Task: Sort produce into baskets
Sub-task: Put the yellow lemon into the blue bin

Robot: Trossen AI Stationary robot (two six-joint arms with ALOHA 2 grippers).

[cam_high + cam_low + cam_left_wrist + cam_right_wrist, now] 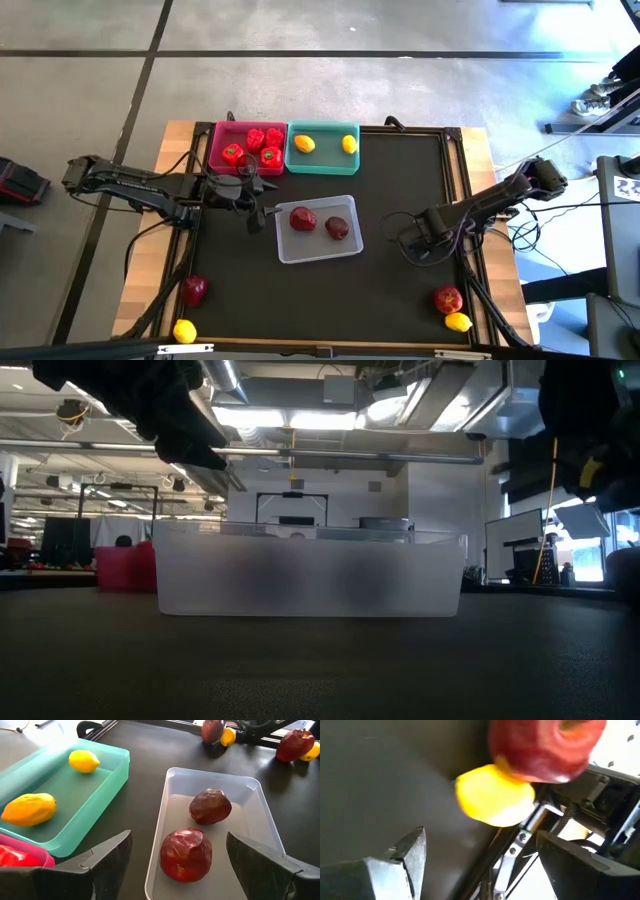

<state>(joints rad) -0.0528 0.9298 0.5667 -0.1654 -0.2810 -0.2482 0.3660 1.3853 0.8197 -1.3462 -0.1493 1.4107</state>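
The pink basket (216, 160) holds red peppers (262, 145). The teal basket (322, 160) holds a mango and a lemon. Two dark red apples (185, 855) (210, 806) lie in the translucent basket (318, 255). My left gripper (262, 208) hovers open at that basket's left end, and the nearer apple shows between its fingers (112, 857). My right gripper (412, 248) is open and points down over the mat at the right. Its wrist view shows an apple (545, 745) and a lemon (495, 795) ahead, lying side by side on the mat.
An apple (194, 290) and a lemon (184, 331) lie at the near left corner. Another apple (448, 298) and lemon (458, 322) lie at the near right corner, beside the table's frame. Bare black mat (400, 180) spreads right of the baskets.
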